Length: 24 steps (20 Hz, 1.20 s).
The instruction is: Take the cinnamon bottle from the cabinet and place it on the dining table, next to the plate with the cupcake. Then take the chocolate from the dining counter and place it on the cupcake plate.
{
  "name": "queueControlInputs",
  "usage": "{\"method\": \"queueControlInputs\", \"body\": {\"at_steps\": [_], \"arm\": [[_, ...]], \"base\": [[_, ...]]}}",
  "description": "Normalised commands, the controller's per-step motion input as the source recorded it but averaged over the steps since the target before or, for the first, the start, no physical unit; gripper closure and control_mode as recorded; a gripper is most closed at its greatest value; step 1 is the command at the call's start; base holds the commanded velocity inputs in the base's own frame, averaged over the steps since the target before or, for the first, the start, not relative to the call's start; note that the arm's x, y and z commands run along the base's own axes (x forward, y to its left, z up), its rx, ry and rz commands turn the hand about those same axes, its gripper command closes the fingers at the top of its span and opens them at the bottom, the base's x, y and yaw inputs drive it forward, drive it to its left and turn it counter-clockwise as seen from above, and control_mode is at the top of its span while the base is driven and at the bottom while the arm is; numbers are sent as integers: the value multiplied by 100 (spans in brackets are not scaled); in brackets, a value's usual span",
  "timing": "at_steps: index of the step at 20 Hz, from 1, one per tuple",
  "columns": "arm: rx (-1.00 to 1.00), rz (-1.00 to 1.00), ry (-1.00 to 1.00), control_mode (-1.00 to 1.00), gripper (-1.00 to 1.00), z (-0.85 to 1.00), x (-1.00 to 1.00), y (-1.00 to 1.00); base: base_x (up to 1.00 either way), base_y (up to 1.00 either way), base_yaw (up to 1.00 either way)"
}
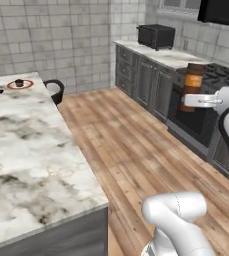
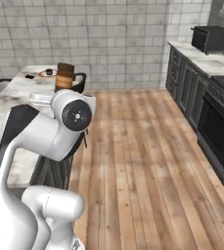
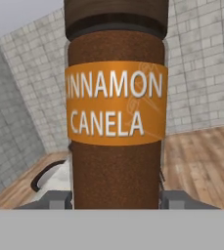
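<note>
Tall brown orange-banded cinnamon bottle (image 3: 116,107) clamped upright between fingers (image 3: 174,199) | carried for placement beside red-rimmed plate (image 1: 20,84) on marble surface (image 1: 26,150)

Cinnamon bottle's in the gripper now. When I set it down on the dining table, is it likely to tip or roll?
The cinnamon bottle is tall and narrow, so it would probably tip if released tilted. Its round body would likely roll once on its side. The gripper holds it low, near the base, so it may sway during moves.
</note>
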Motion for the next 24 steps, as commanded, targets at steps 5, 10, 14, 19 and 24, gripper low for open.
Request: {"method": "queueControlInputs", "body": {"at_steps": [5,10,14,19,24], "arm": [[0,0,0,100,100,0,0,0],[0,0,0,100,100,0,0,0],[0,0,0,100,100,0,0,0],[0,0,0,100,100,0,0,0],[0,0,0,100,100,0,0,0]], "base": [[41,-55,19],[50,-42,28],[64,-34,29],[74,-31,26],[75,-31,25]]}}
